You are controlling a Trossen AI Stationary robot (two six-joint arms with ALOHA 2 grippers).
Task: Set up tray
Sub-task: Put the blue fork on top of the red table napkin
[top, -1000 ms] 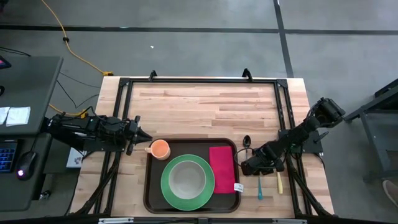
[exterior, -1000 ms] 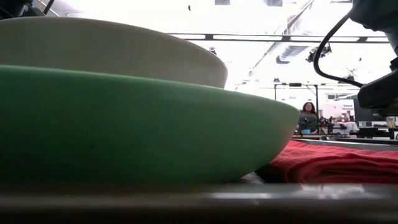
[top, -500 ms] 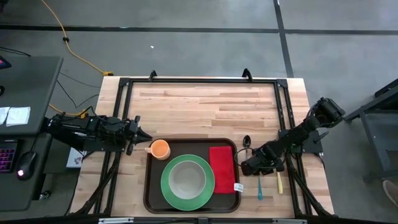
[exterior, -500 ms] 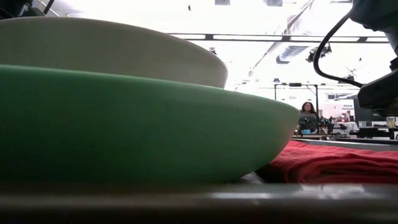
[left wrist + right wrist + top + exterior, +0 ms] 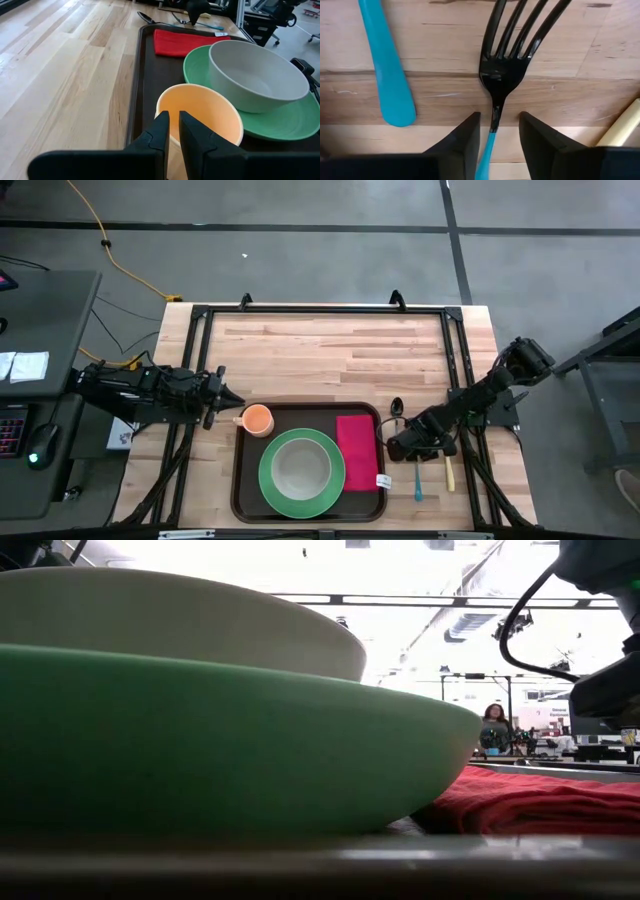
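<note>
Fork (image 5: pixel 506 65) tines cut off

Tray (image 5: pixel 240 480): dark brown, plain, lower middle of the high view.
Plate (image 5: pixel 270 480): solid green, on the tray; bowl (image 5: pixel 255 75) on it pale grey-white.
Cup (image 5: pixel 258 420): pale orange, at the tray's upper left corner.
Napkin (image 5: pixel 357 448): red, on the right side of the tray, with a small white tag (image 5: pixel 383 480) at its lower right.
Table (image 5: pixel 330 350): light wood in pale and tan strips; black frame rails around it.
Fork (image 5: pixel 507 55): black tines and neck, handle turning blue, middle of the right wrist view. Blue handle (image 5: pixel 385 65) at its upper left; pale yellow handle (image 5: pixel 622 127) at lower right.
Spoon (image 5: pixel 396 407): black.
Both arms black.
Cable (image 5: pixel 100 230): yellow, upper left of the high view, on grey floor.
</note>
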